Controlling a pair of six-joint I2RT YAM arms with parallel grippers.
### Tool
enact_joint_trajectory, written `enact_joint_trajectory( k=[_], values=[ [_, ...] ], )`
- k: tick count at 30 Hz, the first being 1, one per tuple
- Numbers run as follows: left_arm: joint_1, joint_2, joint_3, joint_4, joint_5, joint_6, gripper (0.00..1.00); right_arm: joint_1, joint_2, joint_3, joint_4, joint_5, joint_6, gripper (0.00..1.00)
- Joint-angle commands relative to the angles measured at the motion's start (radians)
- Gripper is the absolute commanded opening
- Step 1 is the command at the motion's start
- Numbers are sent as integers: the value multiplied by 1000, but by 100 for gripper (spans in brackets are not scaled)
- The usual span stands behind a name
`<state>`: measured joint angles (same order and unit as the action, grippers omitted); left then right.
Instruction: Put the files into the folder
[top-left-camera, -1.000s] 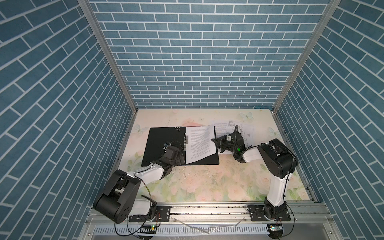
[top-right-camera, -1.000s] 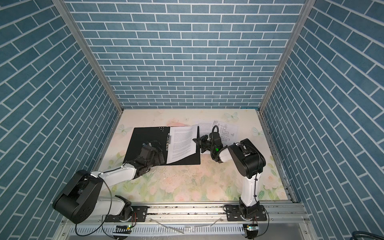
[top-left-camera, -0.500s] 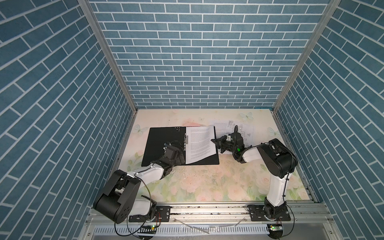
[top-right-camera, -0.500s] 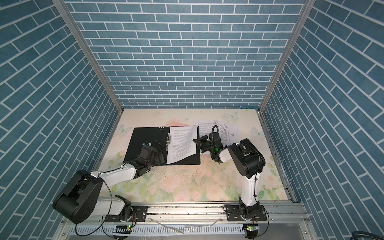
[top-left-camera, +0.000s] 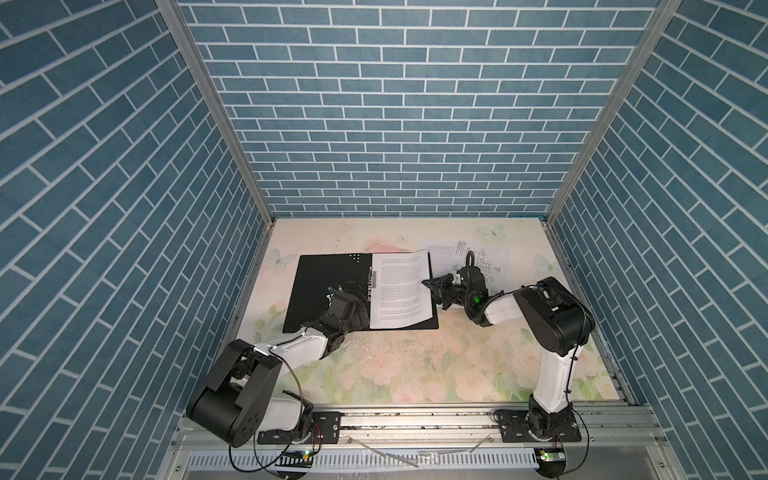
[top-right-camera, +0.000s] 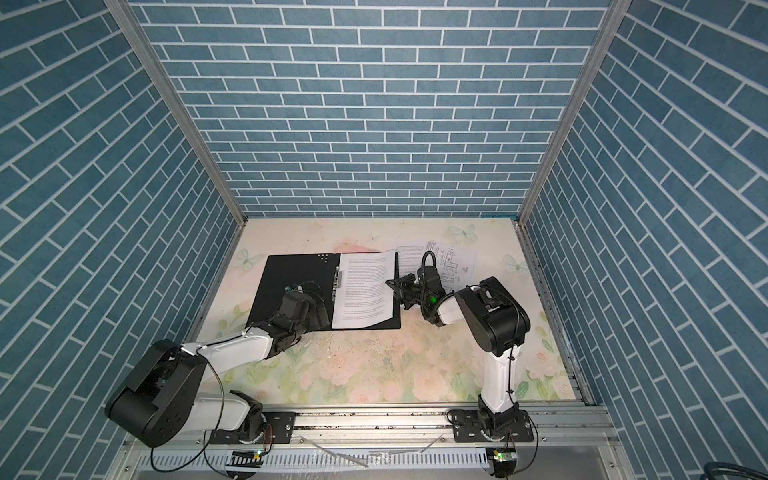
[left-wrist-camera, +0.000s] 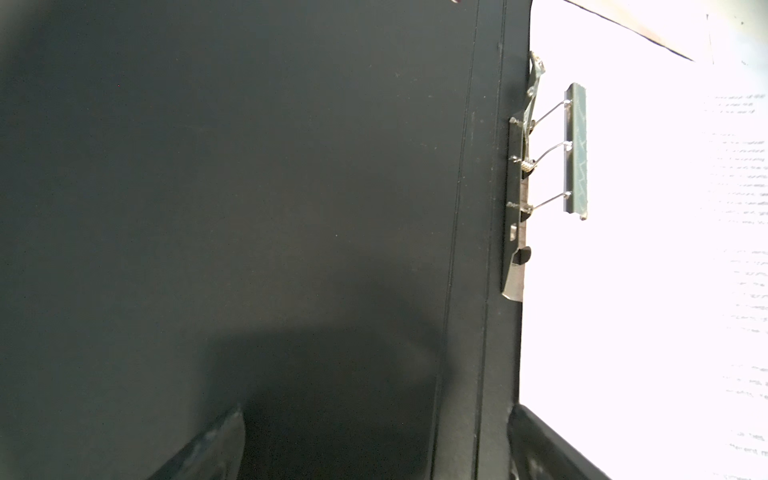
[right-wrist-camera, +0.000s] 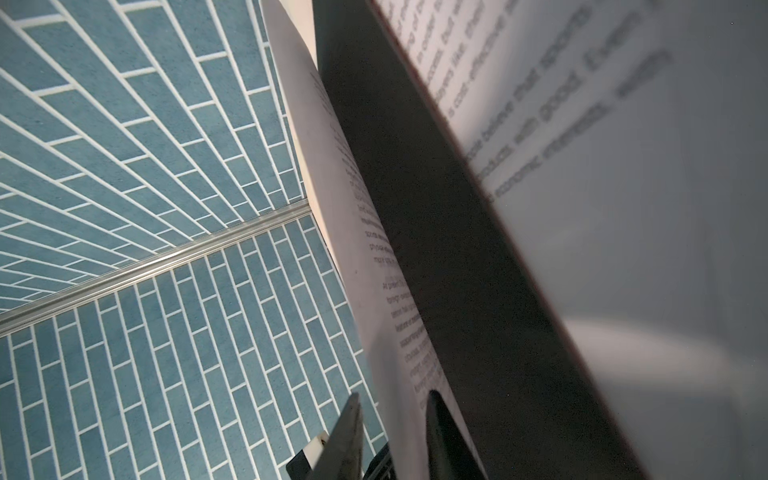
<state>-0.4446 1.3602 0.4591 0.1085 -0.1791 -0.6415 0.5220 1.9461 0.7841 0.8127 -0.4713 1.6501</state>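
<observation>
The folder (top-left-camera: 324, 282) (top-right-camera: 291, 274) lies open, black inside up. A text-only sheet of the files (top-left-camera: 401, 291) (top-right-camera: 365, 291) lies on its right half under the metal clip (left-wrist-camera: 575, 149). My left gripper (top-left-camera: 347, 305) (top-right-camera: 303, 309) (left-wrist-camera: 374, 453) is open, low over the folder's spine (left-wrist-camera: 494, 291). My right gripper (top-left-camera: 432, 284) (top-right-camera: 395, 284) (right-wrist-camera: 392, 432) is at the sheet's right edge. Its jaws are slightly parted, with the sheet's edge (right-wrist-camera: 365, 232) between them and a gap on one side. More files (top-left-camera: 469, 257) (top-right-camera: 440, 257) lie on the table behind it.
The folder's right edge (right-wrist-camera: 457, 137) shows a thin red rim, raised over a printed sheet (right-wrist-camera: 582, 124) on the table. Blue brick walls (top-left-camera: 395, 124) close three sides. The floral table top (top-left-camera: 415, 365) runs to the front rail (top-left-camera: 415, 415).
My right gripper's jaws have parted a little from shut around the sheet's edge. It has sunk slightly, and the sheet's front right part has come down. My left arm and the folder stay where they were.
</observation>
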Motion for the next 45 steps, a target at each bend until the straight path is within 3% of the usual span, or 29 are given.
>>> enact_joint_trajectory(
  k=[1,10,28,36,40,45],
  values=[
    [5,-1,-21,-3,2,-7,100,6,-8,-16,-57,-13,-41,33],
    [5,-3,-12,-18,2,2,100,-14,-43,16,-188,-9,-165,48],
    [5,22,-18,6,19,-6,100,-28,-34,183,-474,-40,-341,49],
    [6,18,-21,1,14,-4,100,-31,-49,174,-531,-22,-355,49],
    [6,13,-12,-9,13,-1,100,-36,-69,176,-570,4,-378,53],
    [3,-1,21,-41,4,4,100,-40,-121,216,-705,67,-495,61]
  ],
)
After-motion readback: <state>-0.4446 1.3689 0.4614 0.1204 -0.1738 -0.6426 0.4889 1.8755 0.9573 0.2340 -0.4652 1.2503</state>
